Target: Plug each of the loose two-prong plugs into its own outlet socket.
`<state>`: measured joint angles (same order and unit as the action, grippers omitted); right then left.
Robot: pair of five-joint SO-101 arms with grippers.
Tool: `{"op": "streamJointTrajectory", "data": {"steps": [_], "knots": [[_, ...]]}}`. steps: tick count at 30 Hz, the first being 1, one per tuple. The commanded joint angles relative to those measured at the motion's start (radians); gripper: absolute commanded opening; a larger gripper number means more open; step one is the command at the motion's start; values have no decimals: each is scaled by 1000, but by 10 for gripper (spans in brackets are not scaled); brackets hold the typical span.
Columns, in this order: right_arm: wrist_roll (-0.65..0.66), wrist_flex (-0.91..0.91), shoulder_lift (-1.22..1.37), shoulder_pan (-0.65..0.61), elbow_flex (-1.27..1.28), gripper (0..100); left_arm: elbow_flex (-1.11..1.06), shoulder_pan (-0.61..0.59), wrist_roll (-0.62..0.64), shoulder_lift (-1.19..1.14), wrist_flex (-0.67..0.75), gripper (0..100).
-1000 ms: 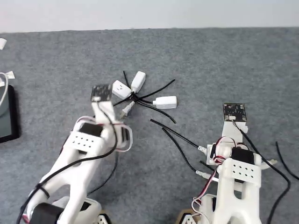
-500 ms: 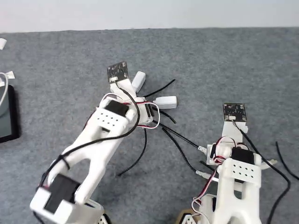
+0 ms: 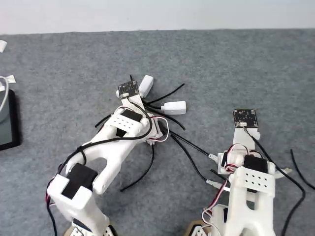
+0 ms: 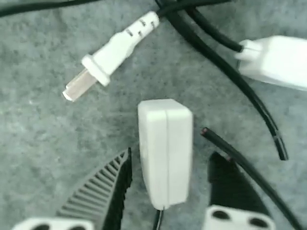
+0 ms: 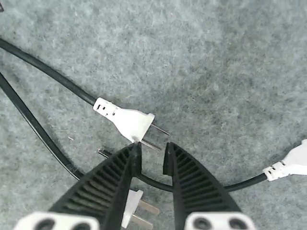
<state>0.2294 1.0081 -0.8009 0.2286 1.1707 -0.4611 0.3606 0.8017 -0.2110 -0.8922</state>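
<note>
Between open left fingers [image 4: 103, 191], one outlet socket [image 4: 165, 148]; by slightly parted right fingers [image 5: 115, 187], three plugs [image 5: 127, 120].

High view: fixed camera above the near edge of the table [image 3: 236, 59], tilted down toward the far edge. It sees both arms from behind and the whole grey surface (the widest and farthest of the three views).

Left wrist view: rides the left arm [image 3: 115, 147] and looks steeply down past the left gripper [image 4: 171, 158]. It is very close to the surface, with a white socket [image 4: 165, 139] between the spread fingers.

Right wrist view: on the right arm [image 3: 252, 183], equally close. It looks down past the right gripper [image 5: 152, 148] at a plug [image 5: 127, 120].

Overlap: the cord tangle [image 3: 170, 92] mid-table shows in both the high and left wrist views. The ground by the right arm shows in both the high and right wrist views.
</note>
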Motion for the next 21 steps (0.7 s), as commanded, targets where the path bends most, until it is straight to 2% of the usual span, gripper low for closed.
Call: {"op": "streamJointTrajectory", "data": {"steps": [1, 5, 8, 12, 16, 21], "knots": [[11, -5, -22, -8, -11, 104, 12, -6, 8, 86, -29, 263], [11, -7, -19, -8, -11, 104, -1, -5, -14, 196, -161, 315], [11, -7, -18, -8, -11, 104, -85, 2, -153, 293, -227, 317], [11, -8, -18, -8, -11, 104, -260, -12, -353, 388, -193, 316], [11, -10, -18, -8, -11, 104, -403, -43, -466, 420, -140, 312], [11, -12, -16, -8, -11, 104, -484, -74, -589, 428, -130, 176]]}}
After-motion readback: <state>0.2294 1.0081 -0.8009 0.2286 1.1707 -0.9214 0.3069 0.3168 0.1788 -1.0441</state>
